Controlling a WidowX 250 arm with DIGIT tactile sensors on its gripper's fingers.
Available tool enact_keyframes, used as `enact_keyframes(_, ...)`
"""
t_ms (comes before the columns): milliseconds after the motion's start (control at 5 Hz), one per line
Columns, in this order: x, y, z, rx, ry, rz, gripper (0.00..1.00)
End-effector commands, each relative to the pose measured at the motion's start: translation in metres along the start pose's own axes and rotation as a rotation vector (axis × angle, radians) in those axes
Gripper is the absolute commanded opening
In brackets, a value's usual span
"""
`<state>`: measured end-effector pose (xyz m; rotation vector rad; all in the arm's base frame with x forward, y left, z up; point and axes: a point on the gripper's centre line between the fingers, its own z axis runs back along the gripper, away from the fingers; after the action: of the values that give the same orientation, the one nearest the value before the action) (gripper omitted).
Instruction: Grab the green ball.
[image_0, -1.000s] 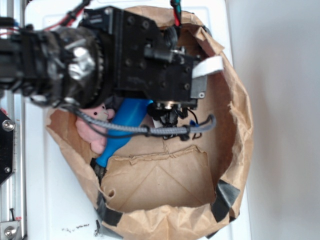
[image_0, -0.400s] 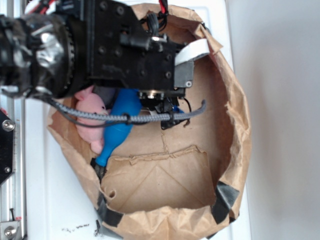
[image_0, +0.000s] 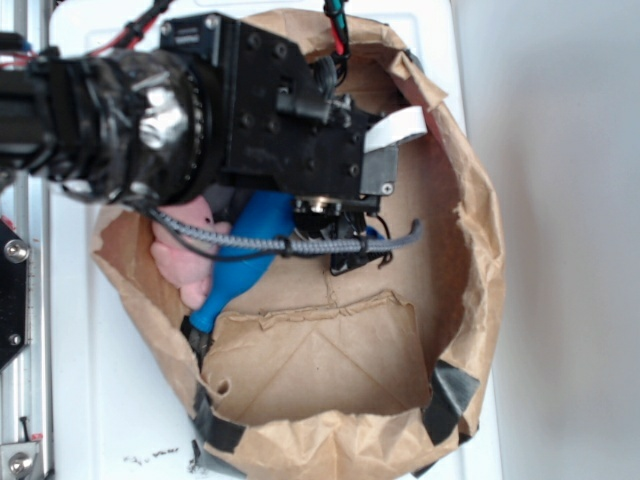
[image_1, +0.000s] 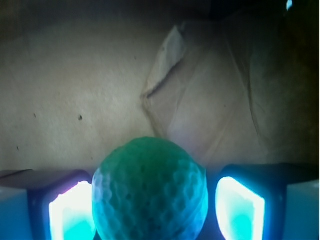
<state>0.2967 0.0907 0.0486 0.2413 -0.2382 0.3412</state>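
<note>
In the exterior view, your black robot arm with its silver-taped wrist (image_0: 150, 120) filled the upper left of the frame, reaching over the crumpled brown paper bag (image_0: 470, 250) that took up the centre. Compared with the frame just before, the arm had shifted a little to the right and down, so the blue plastic bowling pin (image_0: 245, 255) showed slightly less of its body below the arm, and less of the pink plush bunny (image_0: 185, 255) was visible at the bag's left side. The grey braided cable (image_0: 300, 243) looped across beneath the wrist, as before. The gripper (image_0: 352, 250) sat low over the bag floor just right of the pin, and you could not see the ball from here, because the arm covered it.

In the wrist view, the small mint-green dimpled ball (image_1: 150, 192) sat at the bottom centre of the frame, directly between the two glowing fingers (image_1: 72, 212) of the gripper (image_1: 150, 215). The fingers stood apart, one to each side, with a narrow dark gap visible on the right. On the left you could not tell whether the pad touched the ball. Being round, the ball had no long axis or heading to report. Behind it lay the creased paper floor of the bag.
</note>
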Motion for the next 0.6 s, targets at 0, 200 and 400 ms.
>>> enact_keyframes(0, -0.004, 0.005, 0.013, -0.007, -0.004, -0.010, 0.00)
enact_keyframes(200, 0.006, 0.005, 0.019, -0.027, -0.001, -0.019, 0.00)
enact_keyframes(400, 0.013, -0.004, 0.046, -0.046, -0.014, -0.033, 0.00)
